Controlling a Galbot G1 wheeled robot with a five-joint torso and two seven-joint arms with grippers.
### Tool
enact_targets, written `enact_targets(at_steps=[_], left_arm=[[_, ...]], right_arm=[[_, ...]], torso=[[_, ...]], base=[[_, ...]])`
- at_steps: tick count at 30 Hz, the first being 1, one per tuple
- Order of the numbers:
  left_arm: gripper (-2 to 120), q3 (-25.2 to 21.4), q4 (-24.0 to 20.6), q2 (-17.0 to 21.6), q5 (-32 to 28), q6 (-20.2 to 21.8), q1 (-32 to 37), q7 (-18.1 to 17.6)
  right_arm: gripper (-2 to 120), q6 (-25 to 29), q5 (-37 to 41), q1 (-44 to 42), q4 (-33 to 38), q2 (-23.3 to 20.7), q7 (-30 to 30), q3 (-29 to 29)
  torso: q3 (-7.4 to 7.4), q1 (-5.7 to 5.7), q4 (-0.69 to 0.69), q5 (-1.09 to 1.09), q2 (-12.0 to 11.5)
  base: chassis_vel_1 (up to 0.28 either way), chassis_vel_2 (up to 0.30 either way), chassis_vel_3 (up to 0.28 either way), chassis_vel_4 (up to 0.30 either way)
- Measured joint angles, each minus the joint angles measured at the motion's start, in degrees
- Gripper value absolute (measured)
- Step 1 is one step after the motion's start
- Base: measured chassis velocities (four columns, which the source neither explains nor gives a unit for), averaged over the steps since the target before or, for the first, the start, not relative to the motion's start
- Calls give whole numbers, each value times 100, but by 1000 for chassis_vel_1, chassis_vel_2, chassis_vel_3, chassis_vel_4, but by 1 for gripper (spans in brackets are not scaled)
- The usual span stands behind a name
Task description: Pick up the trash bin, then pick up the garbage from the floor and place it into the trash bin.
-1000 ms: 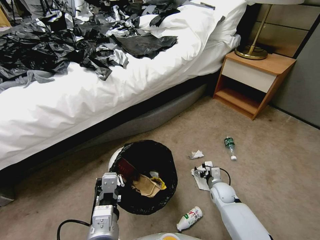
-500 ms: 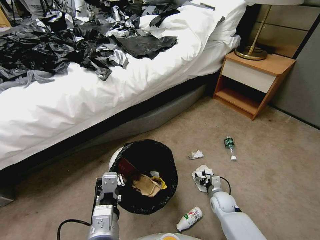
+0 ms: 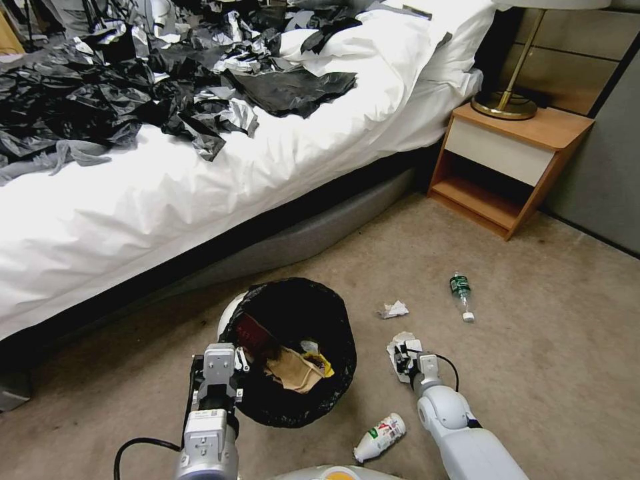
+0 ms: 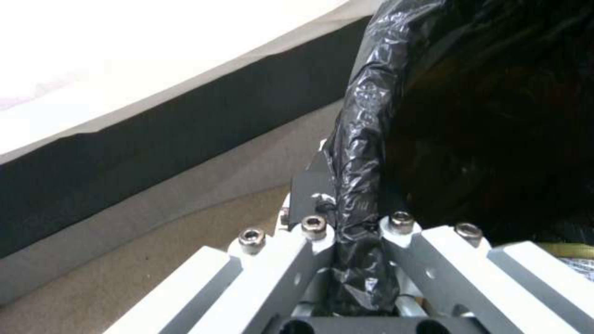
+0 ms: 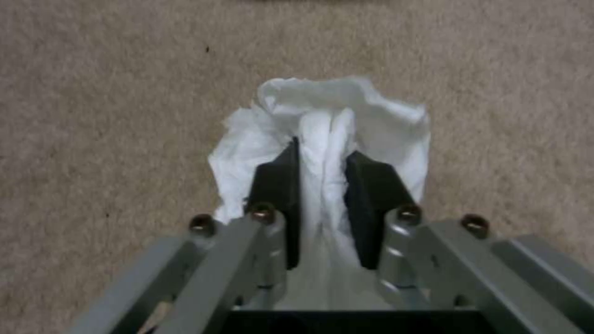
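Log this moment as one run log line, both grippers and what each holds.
left gripper: shut on trash bin rim | right gripper: shut on white tissue at carpet | stage: tissue grasped, not yet binned

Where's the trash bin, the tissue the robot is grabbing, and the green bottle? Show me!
trash bin [image 3: 267, 413], head view, on the near liner rim.
tissue [image 5: 384, 120], right wrist view, on the crumpled white part past the fingers.
green bottle [image 3: 460, 287], head view, on its green label.
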Motion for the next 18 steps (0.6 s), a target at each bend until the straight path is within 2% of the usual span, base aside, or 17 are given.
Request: enact_targets(at_steps=[1,4,13,15,16,18], left_arm=[[0,0,0,0,0,0,0,0],[0,18,15,-6,20,-3,-3,7],[0,24,18,-9,38,-8,2,13],[0,28,18,-12,41,-9,5,14],[0,28,18,-12,41,-9,5,14],[0,40,28,-16,43,-9,5,16]], right_arm=[[14,0,0,0,0,0,0,0],[0,50,-54,-25,53,-16,2,16],[0,181,-107,-100,310,-43,30,21],[0,259,-178,-229,843,-84,112,19],[0,259,-178,-229,843,-84,112,19],[0,341,-213,-404,1518,-143,183,2]], torso=[[0,0,0,0,0],[0,0,1,0,0],[0,0,1,0,0],[0,0,2,1,0],[0,0,2,1,0],[0,0,1,1,0]], base=[[0,0,0,0],[0,0,0,0],[0,0,0,0],[0,0,0,0],[0,0,0,0],[0,0,0,0]])
